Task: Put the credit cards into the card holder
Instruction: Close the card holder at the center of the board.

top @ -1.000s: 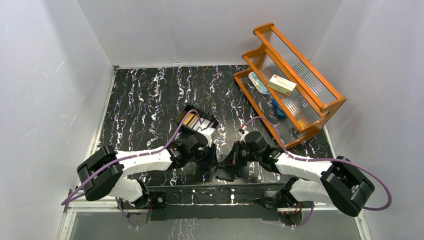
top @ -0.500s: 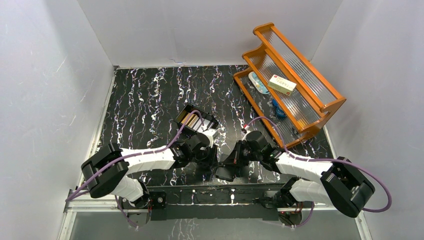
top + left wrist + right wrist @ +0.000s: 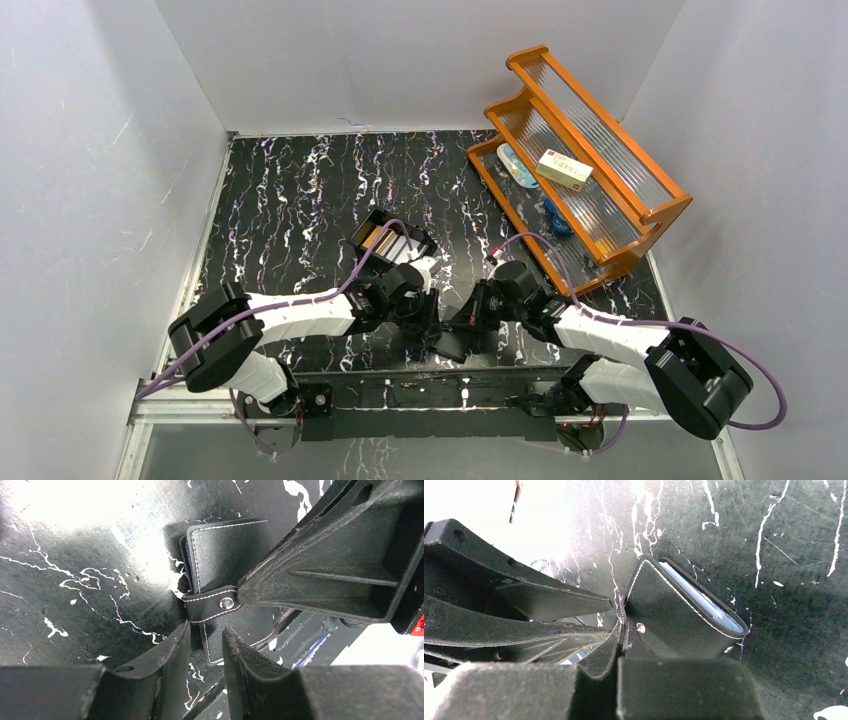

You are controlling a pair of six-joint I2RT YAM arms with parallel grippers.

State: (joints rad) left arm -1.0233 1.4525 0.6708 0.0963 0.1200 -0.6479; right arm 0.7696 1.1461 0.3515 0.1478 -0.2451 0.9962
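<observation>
We find both arms bent inward over the near middle of the table [image 3: 290, 200], their tips meeting at the holder [image 3: 222, 555]. It sits between the two grippers, close to the front edge, folded shut with its tab [image 3: 210, 598] snapped across the white-stitched cover. In the right wrist view it stands tilted, one long edge raised. Pale bluish layers show along its open side (cards or lining, we cannot tell).

The right gripper [image 3: 618, 659] has its jaws pressed together with no gap. The holder's near edge runs straight into the seam between them, so we read it as pinching the holder there. In the left wrist view one of its fingers [image 3: 320, 565] ends right at the tab's snap.

The left gripper [image 3: 206, 630] comes in from the opposite side. Its jaws stand narrowly apart, and the holder's stitched edge just below the tab shows in the gap. Whether the fingers press on the leather we cannot tell.

The cards [image 3: 384, 243] we can see lie well behind the grippers, stacked in a black box [image 3: 362, 224], gold and white among them. At the far right stands a wooden shelf [image 3: 655, 212] with ribbed clear tiers, a carton [image 3: 563, 169] lying on one of them.
</observation>
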